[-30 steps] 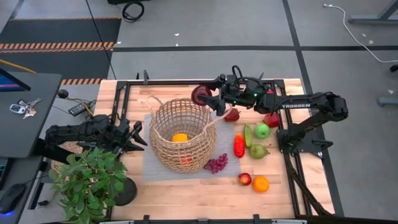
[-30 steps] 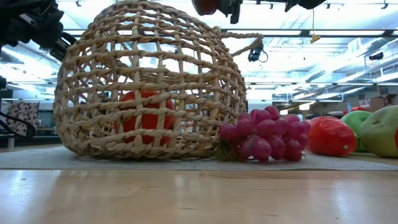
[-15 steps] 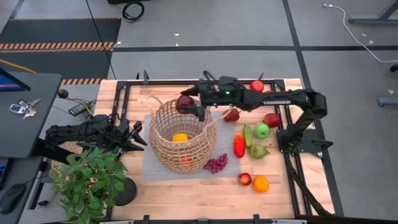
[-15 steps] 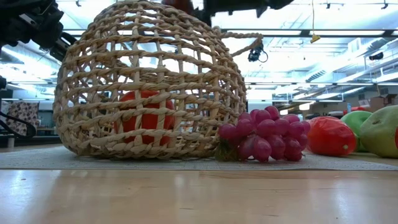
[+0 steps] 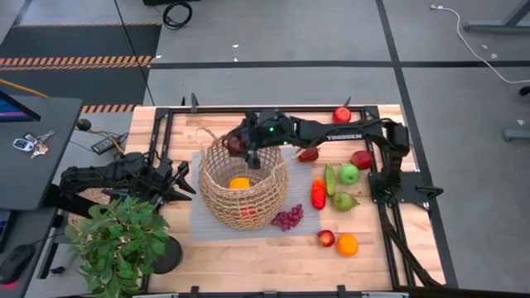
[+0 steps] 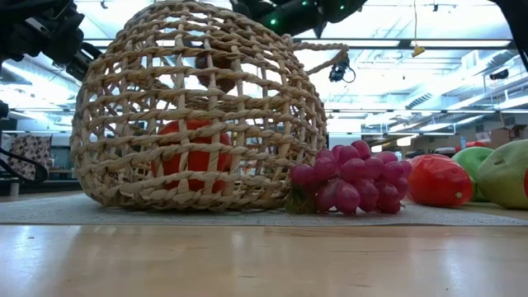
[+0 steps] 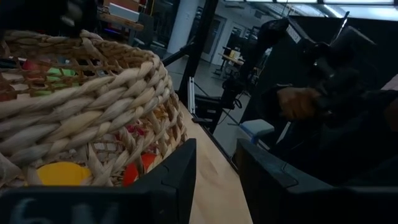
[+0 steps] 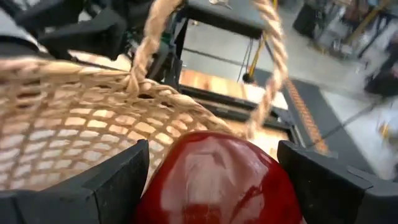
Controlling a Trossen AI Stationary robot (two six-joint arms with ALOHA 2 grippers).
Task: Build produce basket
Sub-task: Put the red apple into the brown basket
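Note:
The tan wicker basket (image 5: pixel 242 178) stands on a grey mat, with an orange (image 5: pixel 239 183) and a red fruit (image 5: pixel 247 212) inside. My right gripper (image 5: pixel 240 143) reaches from the table's right over the basket's far rim, shut on a dark red apple (image 8: pixel 211 180). In the low view that apple (image 6: pixel 216 70) shows through the upper weave. My left gripper (image 7: pixel 214 180) waits open beside the basket's left wall (image 7: pixel 81 99), touching nothing. Purple grapes (image 5: pixel 287 218), a red chili (image 5: pixel 318 193), green pears, apples and an orange (image 5: pixel 347 244) lie to the right of the basket. My right gripper pinches the dark red apple (image 8: pixel 211 180) between its two fingers (image 8: pixel 118 180), one on each side of it. The fingers come from the table's right. The apple is lifted clear, over the basket's mouth just inside the far rim (image 8: pixel 93 106), near a loop handle (image 8: pixel 149 43).
A potted green plant (image 5: pixel 116 240) stands at the near left corner, close to my left arm. A black metal frame (image 5: pixel 166 124) borders the table. One red apple (image 5: pixel 342 114) sits at the far edge. Bare wood lies along the near edge (image 5: pixel 248 257).
My right gripper, still shut on the dark red apple, has moved toward the table's left, from beyond the basket's far right rim to over its mouth, and down. The apple now shows behind the basket's upper weave in the low view.

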